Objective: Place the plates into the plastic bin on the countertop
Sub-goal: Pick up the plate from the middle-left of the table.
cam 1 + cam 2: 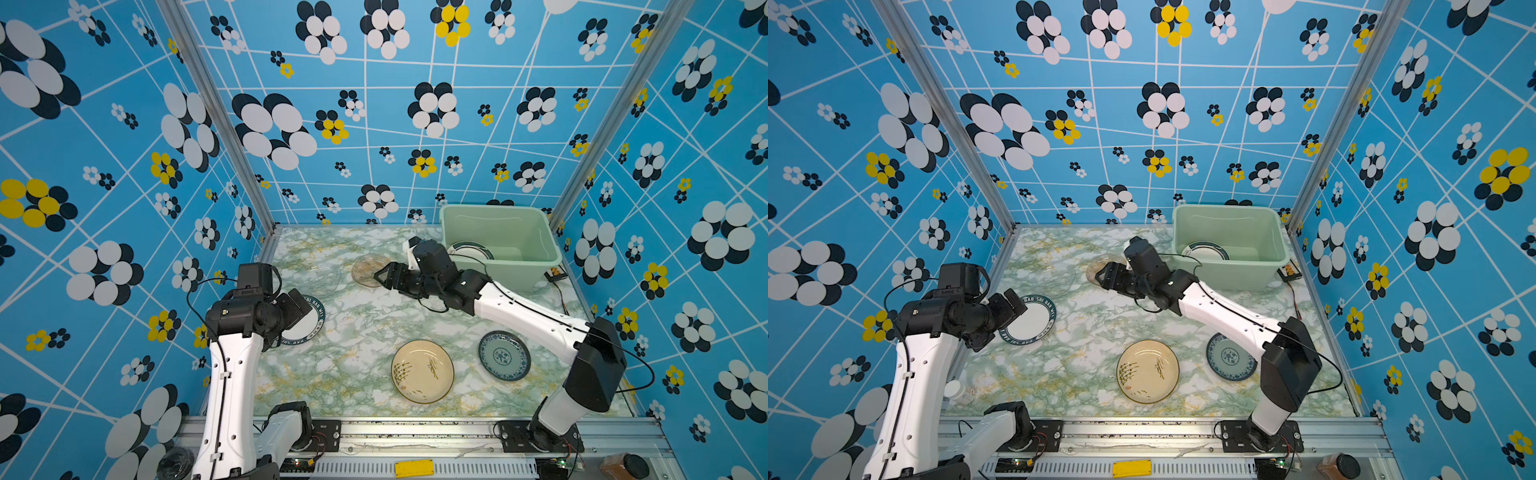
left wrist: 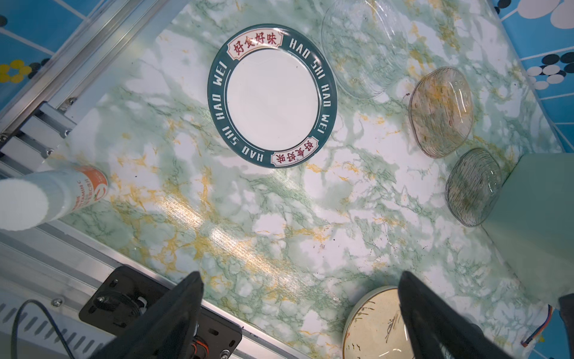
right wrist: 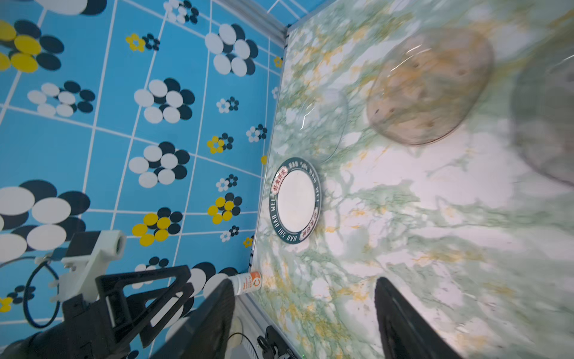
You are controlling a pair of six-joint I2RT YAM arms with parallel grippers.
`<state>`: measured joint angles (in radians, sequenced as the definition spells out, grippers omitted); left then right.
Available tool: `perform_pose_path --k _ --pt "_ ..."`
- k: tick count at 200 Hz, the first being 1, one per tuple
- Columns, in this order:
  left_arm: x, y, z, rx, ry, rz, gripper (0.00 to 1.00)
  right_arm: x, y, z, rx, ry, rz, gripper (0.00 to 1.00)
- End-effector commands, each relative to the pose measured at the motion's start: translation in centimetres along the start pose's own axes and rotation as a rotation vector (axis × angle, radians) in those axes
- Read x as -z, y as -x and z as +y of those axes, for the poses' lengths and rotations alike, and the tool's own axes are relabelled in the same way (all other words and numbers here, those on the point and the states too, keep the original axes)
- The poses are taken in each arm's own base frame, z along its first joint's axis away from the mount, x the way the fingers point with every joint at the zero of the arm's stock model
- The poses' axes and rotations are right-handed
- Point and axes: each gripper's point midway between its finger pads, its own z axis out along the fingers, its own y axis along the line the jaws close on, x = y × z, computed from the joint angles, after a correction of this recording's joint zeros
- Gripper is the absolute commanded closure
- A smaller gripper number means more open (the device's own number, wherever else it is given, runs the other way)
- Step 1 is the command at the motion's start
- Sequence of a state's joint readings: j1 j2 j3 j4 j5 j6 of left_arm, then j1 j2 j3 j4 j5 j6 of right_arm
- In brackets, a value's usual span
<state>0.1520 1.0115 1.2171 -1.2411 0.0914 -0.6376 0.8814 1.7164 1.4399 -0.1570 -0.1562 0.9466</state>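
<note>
A: Which plate is next, by your reckoning?
B: The amber glass plate, I'd judge. It lies flat on the desk, far and middle, and the right pincer is still high above the desk, short of its near-right edge, pointing left across it.
A: Touching it?
B: No, though in a top view the fingertips overlap the rim there. The right wrist view is blurred, but it shows the plate ahead of the jaws and apart from them, with bare marble between the two fingers.
A: So it holds nothing?
B: Nothing. The jaws stand fairly wide and empty. A round plate has no long axis, so the move turns on catching that near rim, which looks low and thin.
A: And the plastic bin?
B: It sits in the far right corner, just right of that wrist, with one dark-rimmed white plate already inside. That's a short carry for the right arm. The left arm is well apart from it.
A: What about the left?
B: The left pincer is spread as wide as it goes and is empty. It hangs at the desk's left side, by the lettered plate.
A: What else is out?
B: A clear glass plate lies just left of the amber one. A grey glass plate sits beside the bin. Nearer are a cream plate and a blue-patterned plate.
</note>
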Motion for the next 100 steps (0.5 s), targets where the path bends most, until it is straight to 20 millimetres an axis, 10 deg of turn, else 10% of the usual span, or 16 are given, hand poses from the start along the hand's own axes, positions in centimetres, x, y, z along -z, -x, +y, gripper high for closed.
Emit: perform_pose_path --k 1,40,100 --pt "-0.5 -1.6 0.0 0.039 -0.034 0.067 0.01 -3.9 -0.9 2.3 -0.052 0.117 -0.018 0.27" --pt "-1.2 -2.8 -0.1 0.125 -0.086 0.116 0.01 -11.1 -5.2 0.4 -0.172 0.184 0.075 0.30" --pt "-0.9 -3.1 0.0 0.145 -0.098 0.114 0.01 -17.1 -9.7 -2.4 -0.200 0.162 0.187 0.31"
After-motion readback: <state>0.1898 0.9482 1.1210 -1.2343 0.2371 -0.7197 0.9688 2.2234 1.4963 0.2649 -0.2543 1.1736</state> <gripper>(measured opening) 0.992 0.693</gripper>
